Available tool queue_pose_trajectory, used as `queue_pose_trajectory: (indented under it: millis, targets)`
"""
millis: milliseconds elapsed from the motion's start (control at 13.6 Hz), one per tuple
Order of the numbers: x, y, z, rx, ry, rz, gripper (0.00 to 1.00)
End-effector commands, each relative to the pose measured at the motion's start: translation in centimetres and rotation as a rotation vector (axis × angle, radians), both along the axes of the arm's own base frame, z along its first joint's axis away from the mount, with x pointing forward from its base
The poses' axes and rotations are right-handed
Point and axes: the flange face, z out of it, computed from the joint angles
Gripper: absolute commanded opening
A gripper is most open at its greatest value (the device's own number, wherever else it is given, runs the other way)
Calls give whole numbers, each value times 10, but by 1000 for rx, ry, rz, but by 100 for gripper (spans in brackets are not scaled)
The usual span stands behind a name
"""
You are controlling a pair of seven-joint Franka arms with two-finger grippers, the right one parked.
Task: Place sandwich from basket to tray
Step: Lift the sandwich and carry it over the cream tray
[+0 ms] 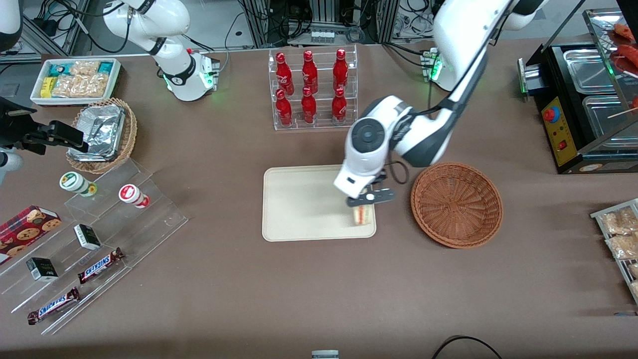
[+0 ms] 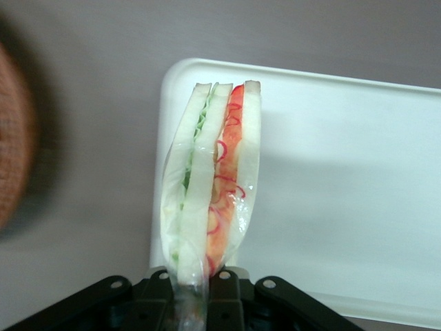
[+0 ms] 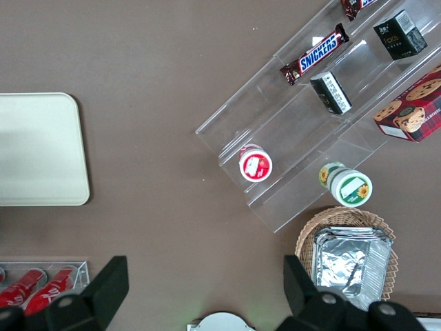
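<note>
Brown matting covers the surface (image 1: pixel 319 289), and a cream-beige tray (image 1: pixel 299 204) lies near its middle. Just beside the tray, toward the working arm's end, sits the round reddish-brown wicker basket (image 1: pixel 456 204), with nothing showing inside it. The left gripper (image 1: pixel 370 198) hangs over the tray's corner that is nearest the basket and nearest the front camera. Its fingers (image 2: pixel 220 293) are closed tight on the clear wrapper at one end of the sandwich (image 1: pixel 363 214). In the left wrist view the sandwich (image 2: pixel 210 183) hangs edge-on from the gripper (image 2: pixel 194 296), showing white bread slices with green filling in one gap and red and pink in the other; its free end lies over the tray's rim (image 2: pixel 165 89). Whether that end touches the tray cannot be told.

Farther from the front camera than the tray, a clear rack holds six red bottles (image 1: pixel 311 87). Toward the parked arm's end stand a clear stepped display (image 1: pixel 94 244) with Snickers bars (image 1: pixel 99 265), small dark boxes and two round tubs, a tan wicker basket with a foil container (image 1: pixel 102 133), and a white box of snack packets (image 1: pixel 75 80). A black food warmer (image 1: pixel 583 99) stands at the working arm's end.
</note>
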Motion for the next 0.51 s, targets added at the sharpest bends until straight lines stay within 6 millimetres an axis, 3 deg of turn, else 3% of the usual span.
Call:
queue_pose_trajectory:
  millis: [0, 220, 440]
  targets:
    - [-2, -42, -9, -15, 3, 29, 0]
    - [-14, -68, -20, -15, 5, 31, 0]
    - [-16, -79, -36, -14, 15, 48, 0]
